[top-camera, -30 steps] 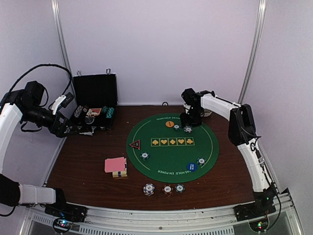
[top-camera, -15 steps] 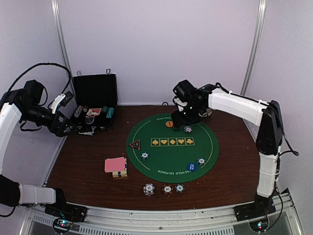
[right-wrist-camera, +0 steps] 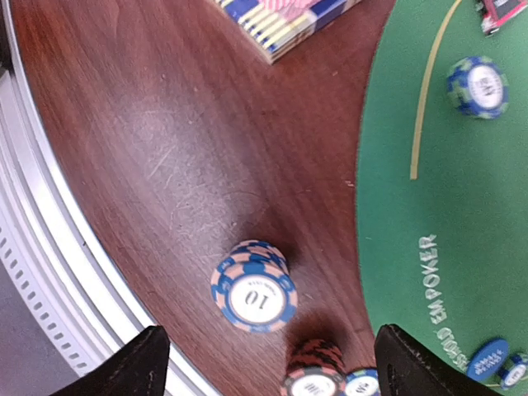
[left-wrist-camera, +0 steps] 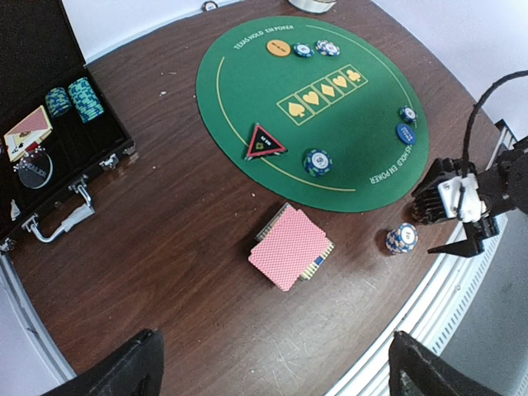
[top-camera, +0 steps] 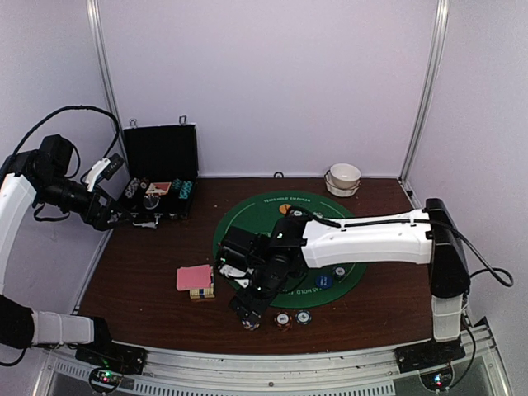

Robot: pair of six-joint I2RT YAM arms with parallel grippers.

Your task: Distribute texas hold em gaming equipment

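Right gripper [right-wrist-camera: 276, 360]: you are hovering it, fingers spread and empty, above the blue-striped chip stack [right-wrist-camera: 253, 286] on the bare table [right-wrist-camera: 157, 165] beside the green mat [right-wrist-camera: 470, 214]. Descending off-centre is risking toppling it into the red chip stack [right-wrist-camera: 316, 369].

Right claw [top-camera: 247, 309] above near-edge poker chips [top-camera: 283, 319]

Left arm [top-camera: 15, 206]: white shell links, black joints; black cable [top-camera: 74, 111] arcs over it at 12 o'clock. Right arm [top-camera: 371, 238]: same white-and-black build, second cable [top-camera: 487, 266] at its 3 o'clock end.
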